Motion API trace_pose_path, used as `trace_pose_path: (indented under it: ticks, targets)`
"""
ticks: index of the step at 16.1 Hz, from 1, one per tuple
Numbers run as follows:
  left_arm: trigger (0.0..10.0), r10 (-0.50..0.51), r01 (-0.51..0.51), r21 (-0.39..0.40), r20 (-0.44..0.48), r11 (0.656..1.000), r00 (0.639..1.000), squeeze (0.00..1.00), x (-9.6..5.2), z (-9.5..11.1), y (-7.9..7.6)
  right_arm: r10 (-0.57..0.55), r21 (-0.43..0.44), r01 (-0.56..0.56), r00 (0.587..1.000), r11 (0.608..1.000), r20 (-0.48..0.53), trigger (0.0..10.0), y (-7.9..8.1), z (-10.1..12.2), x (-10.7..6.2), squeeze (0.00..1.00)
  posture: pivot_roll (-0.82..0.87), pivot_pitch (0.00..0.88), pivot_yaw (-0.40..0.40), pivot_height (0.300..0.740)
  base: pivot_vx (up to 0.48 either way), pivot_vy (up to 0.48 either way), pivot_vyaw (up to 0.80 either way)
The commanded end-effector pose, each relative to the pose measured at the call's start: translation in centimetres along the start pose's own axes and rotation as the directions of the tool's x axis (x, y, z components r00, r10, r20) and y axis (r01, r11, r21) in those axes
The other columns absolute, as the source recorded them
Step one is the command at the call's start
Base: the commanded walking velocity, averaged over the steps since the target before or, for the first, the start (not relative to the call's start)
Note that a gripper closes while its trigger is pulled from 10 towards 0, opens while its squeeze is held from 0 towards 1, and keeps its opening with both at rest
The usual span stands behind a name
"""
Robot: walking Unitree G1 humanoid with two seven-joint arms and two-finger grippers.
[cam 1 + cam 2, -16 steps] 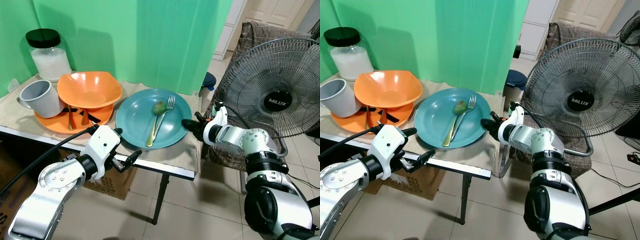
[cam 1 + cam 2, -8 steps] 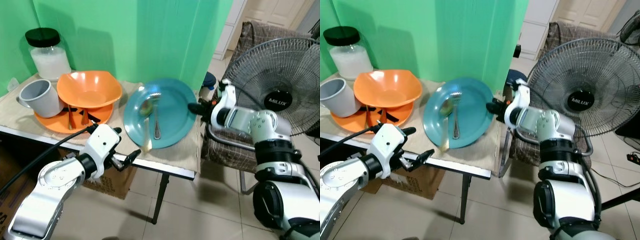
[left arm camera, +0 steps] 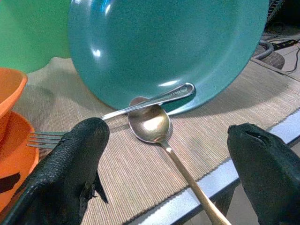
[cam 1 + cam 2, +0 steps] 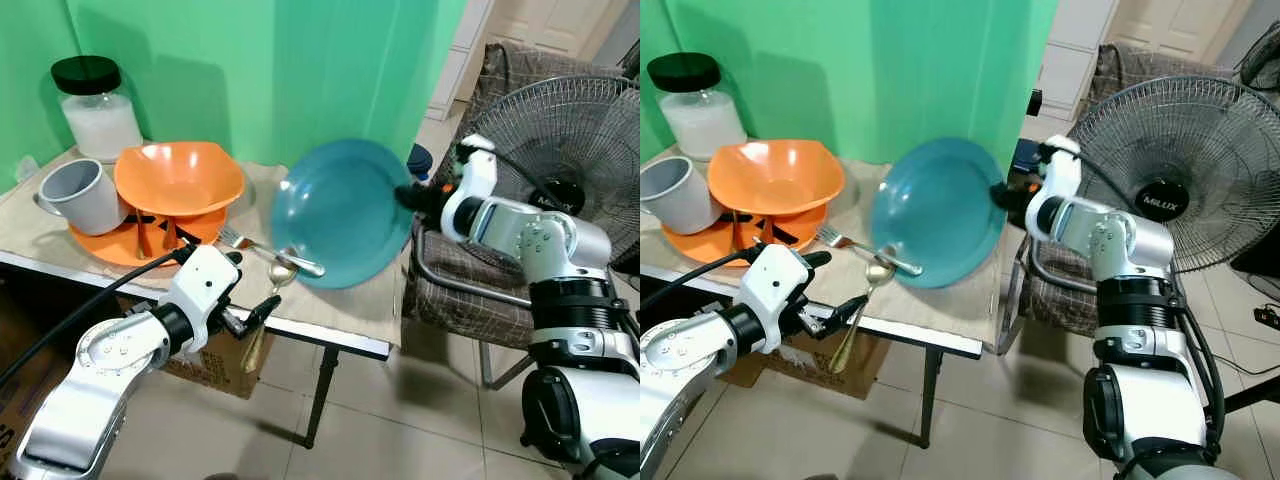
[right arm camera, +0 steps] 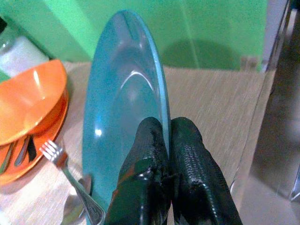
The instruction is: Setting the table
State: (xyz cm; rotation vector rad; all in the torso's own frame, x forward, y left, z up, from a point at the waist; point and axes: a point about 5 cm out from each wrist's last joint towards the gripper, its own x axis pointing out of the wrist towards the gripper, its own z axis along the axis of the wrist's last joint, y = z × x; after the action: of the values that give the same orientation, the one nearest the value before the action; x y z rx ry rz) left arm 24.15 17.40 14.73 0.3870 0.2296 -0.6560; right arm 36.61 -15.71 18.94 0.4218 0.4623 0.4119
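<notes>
Plate (image 4: pixel 342 212) now upended on beige mat (image 4: pixel 380 298)

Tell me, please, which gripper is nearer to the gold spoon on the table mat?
Left. The left gripper hovers open just before the spoon, one finger on each side. The right gripper is farther, clamped on the rim of the tilted teal plate.

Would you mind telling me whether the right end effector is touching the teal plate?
Touching. In the right wrist view, the right end effector has its two black fingers pinched on the rim of the tilted teal plate.
</notes>
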Motion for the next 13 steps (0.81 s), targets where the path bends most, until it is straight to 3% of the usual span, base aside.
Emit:
trace_pose_path:
  ticks: [1, 5, 9, 13]
  targets:
    - [10.0, 0.009, -0.009, 0.022, 0.011, 1.0, 1.0, 0.0, 0.2, 0.4, 0.3, 0.0, -0.011, 0.001, 0.997, 1.0, 0.075, 0.0, -0.1, 1.2, -0.7, 0.0, 0.09, 0.0, -0.118, 0.74, 0.0, 0.0, 0.0]
    - [10.0, 0.018, -0.018, 0.031, 0.01, 0.999, 1.0, 0.0, 0.3, 0.4, 0.5, -0.015, -0.001, 0.015, 0.996, 1.0, 0.092, 0.0, -0.1, 0.7, -0.5, 0.0, 0.09, 0.0, -0.113, 0.74, 0.0, 0.0, 0.0]
    - [10.0, 0.029, -0.03, 0.035, 0.014, 0.999, 0.999, 0.0, 0.3, 0.4, 0.7, -0.036, 0.014, 0.033, 0.978, 0.999, 0.207, 0.0, -0.6, 2.1, -1.0, 0.0, 0.1, 0.0, -0.112, 0.74, 0.0, 0.0, 0.0]
    - [10.0, 0.034, -0.035, 0.038, 0.019, 0.999, 0.999, 0.0, 0.4, 0.5, 0.8, -0.013, -0.105, 0.047, 0.954, 0.993, 0.299, 0.0, -0.8, 3.6, -2.1, 0.0, 0.09, 0.0, -0.113, 0.74, 0.0, 0.0, 0.0]
